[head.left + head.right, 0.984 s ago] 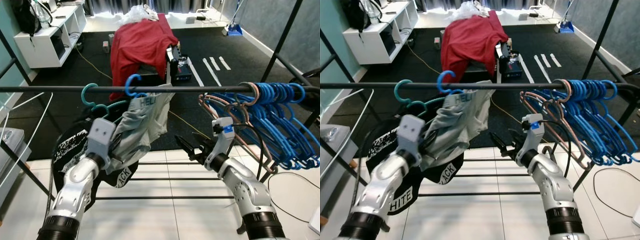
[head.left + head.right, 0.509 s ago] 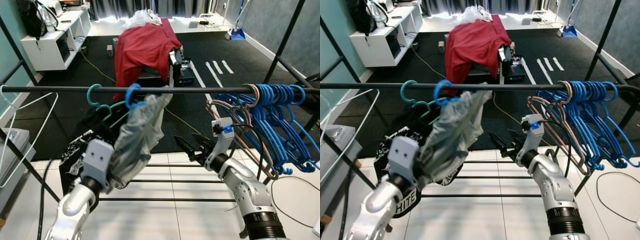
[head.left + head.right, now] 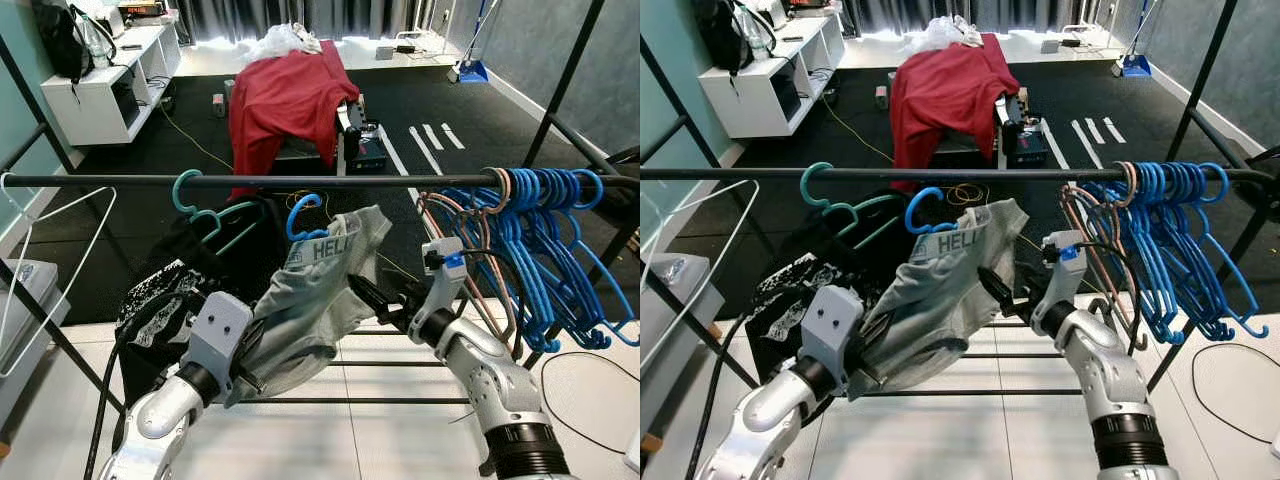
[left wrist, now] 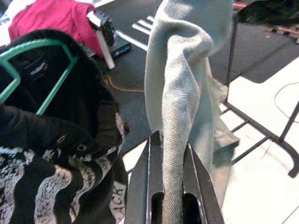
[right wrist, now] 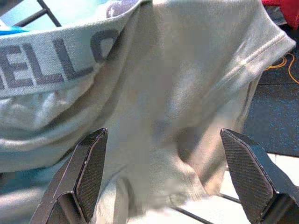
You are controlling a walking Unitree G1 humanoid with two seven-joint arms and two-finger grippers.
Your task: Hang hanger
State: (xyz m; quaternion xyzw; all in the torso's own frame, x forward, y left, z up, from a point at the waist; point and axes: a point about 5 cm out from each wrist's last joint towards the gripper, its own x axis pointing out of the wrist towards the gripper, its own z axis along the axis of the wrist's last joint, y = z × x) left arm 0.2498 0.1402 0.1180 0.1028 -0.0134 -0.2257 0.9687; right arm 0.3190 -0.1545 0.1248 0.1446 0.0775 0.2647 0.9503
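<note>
Left wrist view: left gripper (image 4: 171,154) pinches a fold of the grey shorts (image 3: 310,300). Right gripper (image 5: 170,186) gapes wide, cloth just beyond its fingers. Blue hanger (image 3: 305,215) hangs below the rail (image 3: 300,181), unhooked (hanging still to do, approx. midway).

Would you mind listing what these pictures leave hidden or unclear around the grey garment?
- Blue hanger: its lower part is covered by the grey garment in both eye views.
- Left gripper: the gap between its fingertips is hidden by a fold of the garment, left wrist view.
- Right gripper: the cloth before it is blurred, so contact is unclear.
</note>
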